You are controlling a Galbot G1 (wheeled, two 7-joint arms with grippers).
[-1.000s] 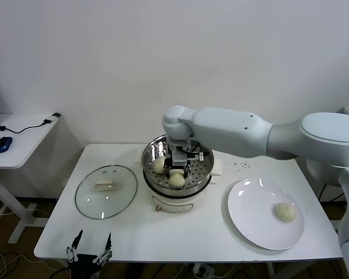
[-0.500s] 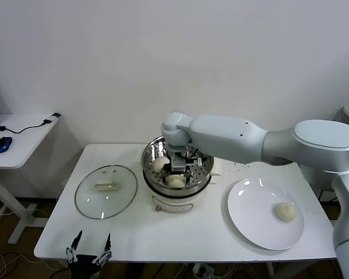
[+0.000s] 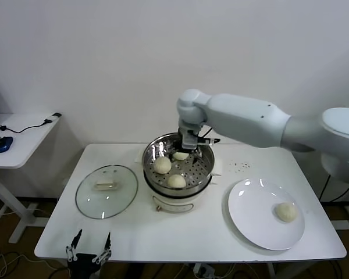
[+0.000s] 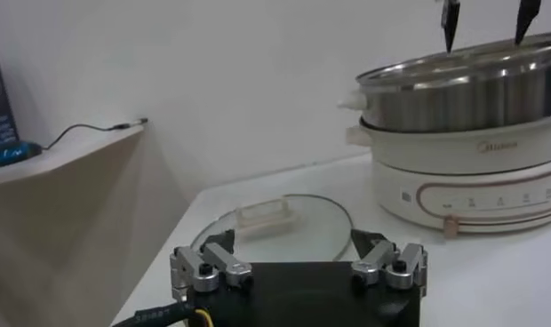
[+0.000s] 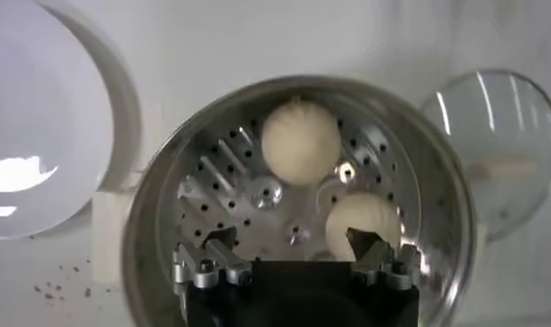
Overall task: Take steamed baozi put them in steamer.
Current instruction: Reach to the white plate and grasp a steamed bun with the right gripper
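Steamer (image 3: 177, 168) at table centre holds three baozi (image 3: 176, 181). Right gripper (image 3: 188, 141), fingers spread and empty, hangs over its far rim, apparently clear. Next: fetch the fourth bun (image 3: 285, 211) from the plate (image 3: 250, 224). Left gripper (image 3: 89, 247), open, parked at the table's front edge.

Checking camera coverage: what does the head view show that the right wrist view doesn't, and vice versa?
Head view only: the fourth small cream-white round bun lying on the flat white plate, a third bun in the shiny round steel steamer, and the parked left pincer at the table's near edge. Right wrist view only: a clear view of the right pincer, open above the perforated floor. Both: two buns inside, plate, round glass lid.
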